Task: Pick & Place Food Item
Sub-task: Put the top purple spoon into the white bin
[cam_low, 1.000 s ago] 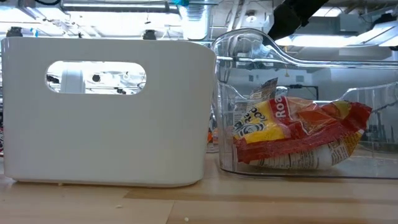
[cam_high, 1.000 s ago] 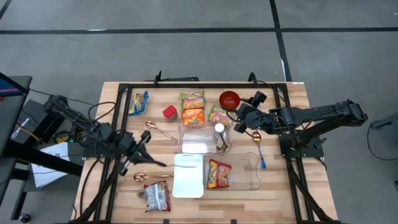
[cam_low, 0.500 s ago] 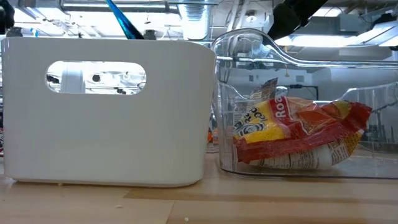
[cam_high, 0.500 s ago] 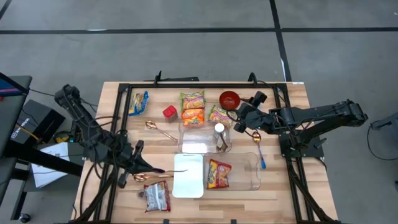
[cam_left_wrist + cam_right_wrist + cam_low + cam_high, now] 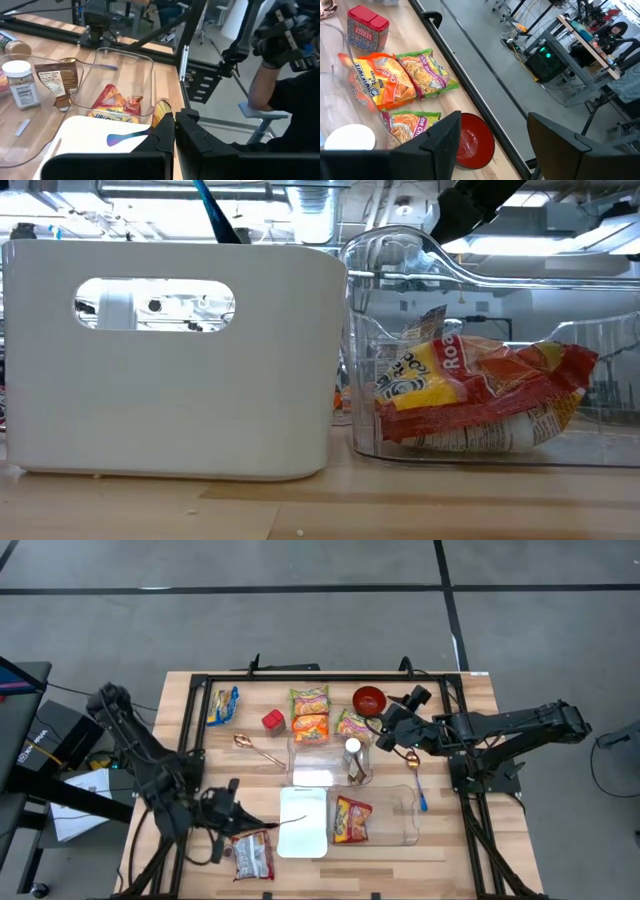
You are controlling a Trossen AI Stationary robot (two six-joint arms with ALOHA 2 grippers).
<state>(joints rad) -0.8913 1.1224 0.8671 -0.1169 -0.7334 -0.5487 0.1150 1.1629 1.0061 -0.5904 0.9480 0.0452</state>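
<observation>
Legibly, snack packet (image 5: pixel 470 395) reads "Roa" (rest hidden).

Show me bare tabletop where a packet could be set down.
Free: the left edge in front of the blue packet; the right edge past the blue spoon; the near right corner beside the clear bin. Crowded: the back row from the red tin through the noodle packets to the red bowl.

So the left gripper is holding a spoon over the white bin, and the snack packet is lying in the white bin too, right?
Not quite. The high view shows the snack packet in the clear bin, not the white bin. The left gripper does hold the spoon over the white bin.
</observation>
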